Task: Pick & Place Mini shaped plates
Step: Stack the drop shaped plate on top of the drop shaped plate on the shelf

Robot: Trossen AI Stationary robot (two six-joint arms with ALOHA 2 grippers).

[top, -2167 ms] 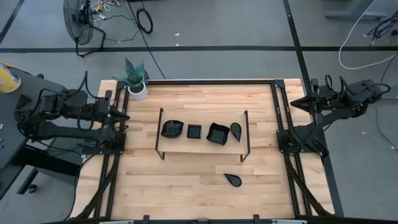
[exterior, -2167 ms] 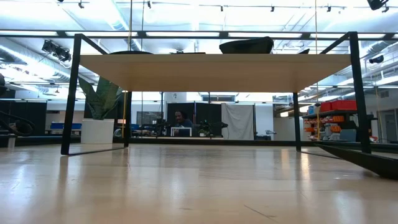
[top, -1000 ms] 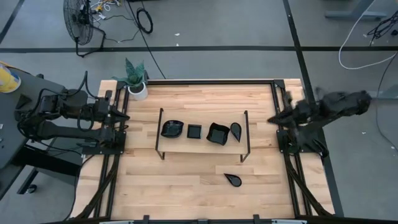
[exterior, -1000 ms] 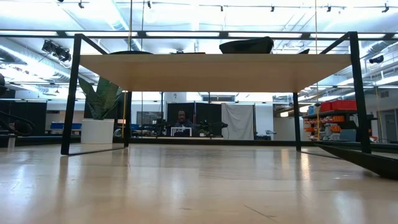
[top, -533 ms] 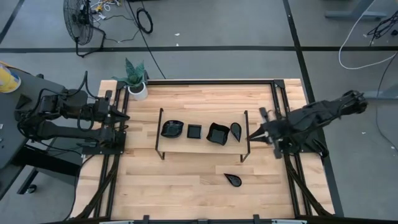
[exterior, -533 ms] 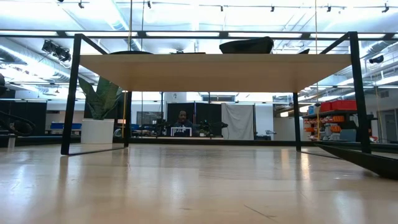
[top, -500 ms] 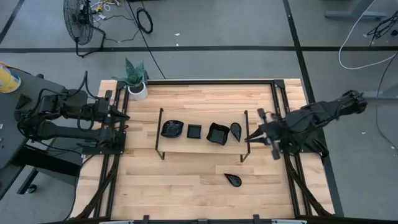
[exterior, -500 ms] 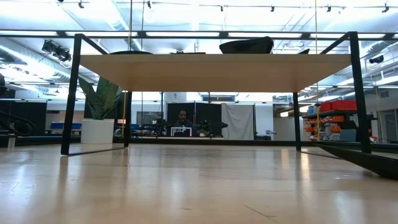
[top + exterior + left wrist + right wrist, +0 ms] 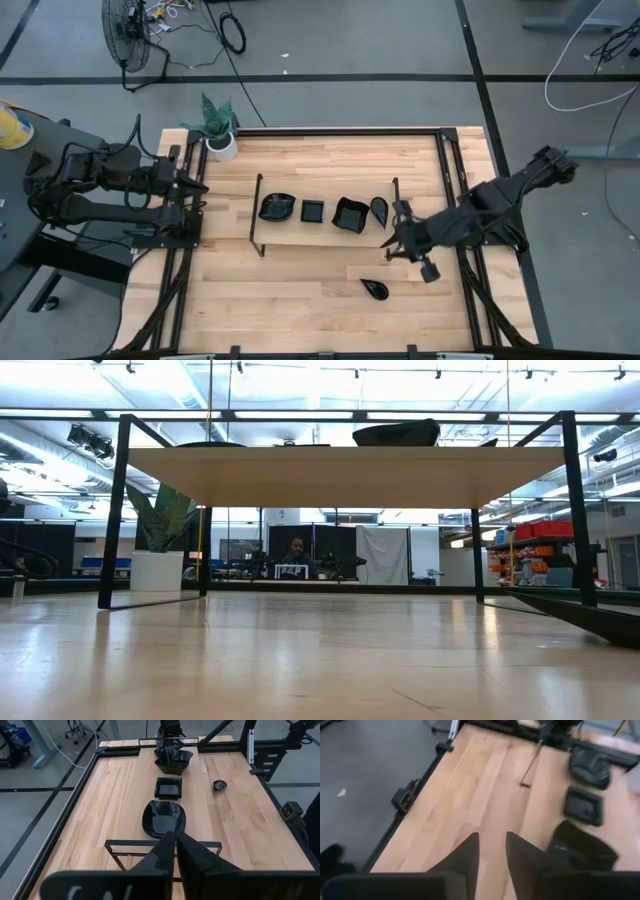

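Left gripper [image 9: 203, 187]: I saw it parked at the table's left edge, fingers [image 9: 165, 851] pressed together, holding nothing; the shelf [image 9: 325, 237] lay ahead of its tips.
Plant [image 9: 217, 125]: stood in its white pot at the far left corner, just beyond the left gripper.
Table [image 9: 300, 160]: light wood planks with a black rail down each side.
Shelf: a thin black frame across the middle, between my two grippers, carrying a row of four plates.
Row, outward from the left gripper: wavy plate [image 9: 277, 207] nearest, then small square plate [image 9: 312, 210], then big square plate [image 9: 350, 214], then teardrop plate [image 9: 379, 210] farthest.
Loose plate [image 9: 375, 288]: a teardrop lying alone on the wood toward the near edge, below and slightly left of the right gripper [image 9: 387, 250], well apart from the left one.
Right gripper: I had it reached in over the table beside the shelf's right end, near the teardrop plate; in the wrist view its fingers [image 9: 467, 854] stood slightly spread with bare wood between them, gripping nothing.
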